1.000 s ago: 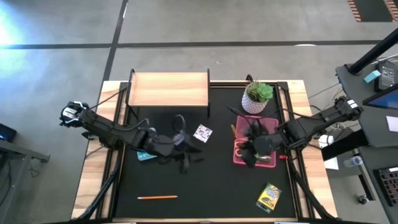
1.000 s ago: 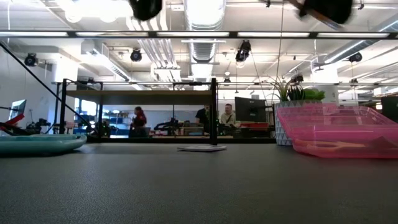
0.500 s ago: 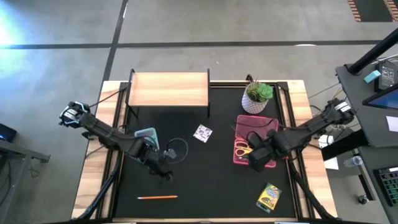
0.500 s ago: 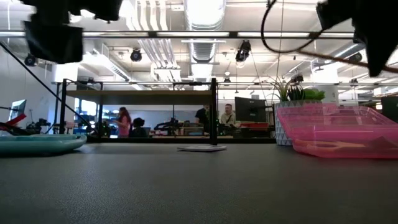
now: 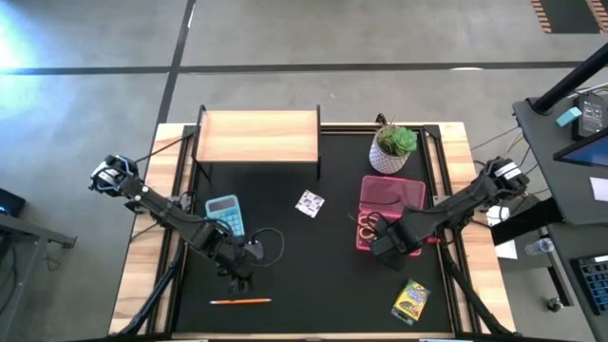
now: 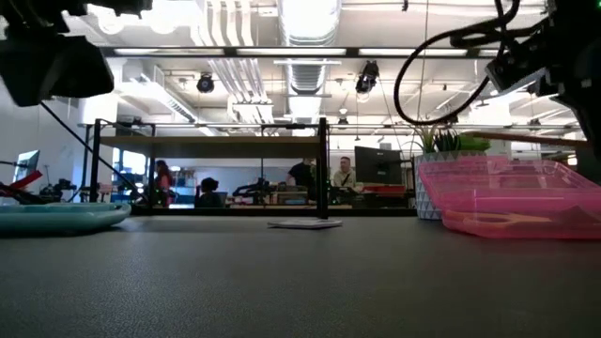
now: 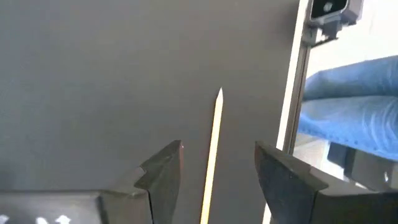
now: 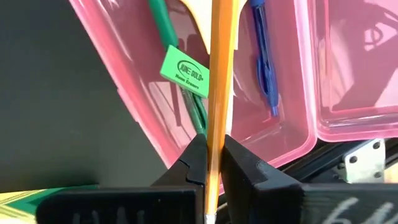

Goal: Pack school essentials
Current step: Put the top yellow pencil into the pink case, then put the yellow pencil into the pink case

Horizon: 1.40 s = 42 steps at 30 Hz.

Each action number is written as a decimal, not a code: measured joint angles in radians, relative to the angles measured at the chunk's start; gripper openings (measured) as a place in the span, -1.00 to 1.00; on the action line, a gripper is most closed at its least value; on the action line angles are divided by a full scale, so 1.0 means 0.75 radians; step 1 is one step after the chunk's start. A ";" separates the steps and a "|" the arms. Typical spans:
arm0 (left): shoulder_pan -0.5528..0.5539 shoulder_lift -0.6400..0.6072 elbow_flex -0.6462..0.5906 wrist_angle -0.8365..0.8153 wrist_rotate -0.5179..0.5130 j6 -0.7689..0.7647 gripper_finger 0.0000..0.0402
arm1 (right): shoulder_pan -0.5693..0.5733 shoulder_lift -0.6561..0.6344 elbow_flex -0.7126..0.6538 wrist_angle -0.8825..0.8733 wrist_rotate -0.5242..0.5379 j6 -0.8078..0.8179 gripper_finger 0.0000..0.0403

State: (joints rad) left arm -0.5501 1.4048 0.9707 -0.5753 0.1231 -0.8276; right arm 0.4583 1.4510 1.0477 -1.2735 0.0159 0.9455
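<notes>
Black matting covers the table [image 5: 313, 285], framed by pale wood strips along its left and right edges, with grey concrete floor beyond it. At the left, the left gripper [image 7: 217, 171] hangs low over the near part of the mat, its fingers spread wide on either side of an orange pencil [image 5: 240, 301] that lies flat on the mat and touches neither finger. Just behind that arm a light blue calculator [image 5: 225, 213] lies flat. At the back stands a bare wooden shelf [image 5: 257, 137]. Near the middle of the mat rests a small white patterned card [image 5: 309, 203]. Right of centre sits a pink tray [image 5: 391, 193], and in the right wrist view it holds a green eraser [image 8: 185, 72], a green pen [image 8: 163, 28] and a blue pen [image 8: 262, 55]. The right gripper [image 8: 211, 155], above the tray's near end, is pinched on a second orange pencil [image 8: 221, 62]. Behind the tray stands a potted plant [image 5: 393, 147]. A yellow-green crayon box [image 5: 410, 301] lies near the front right corner. Level across the table, the room shows ceiling ducts, lamps, desks, monitors and a few people far off.
</notes>
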 joint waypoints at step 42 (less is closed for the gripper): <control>-0.272 0.001 -0.154 0.212 -0.042 -0.026 -0.09 | 0.021 0.077 0.288 -0.001 0.153 0.065 -0.29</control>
State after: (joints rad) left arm -0.7540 1.4055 0.8550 -0.4163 0.0916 -0.8471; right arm 0.4741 1.5089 1.2639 -1.2739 0.1304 0.9941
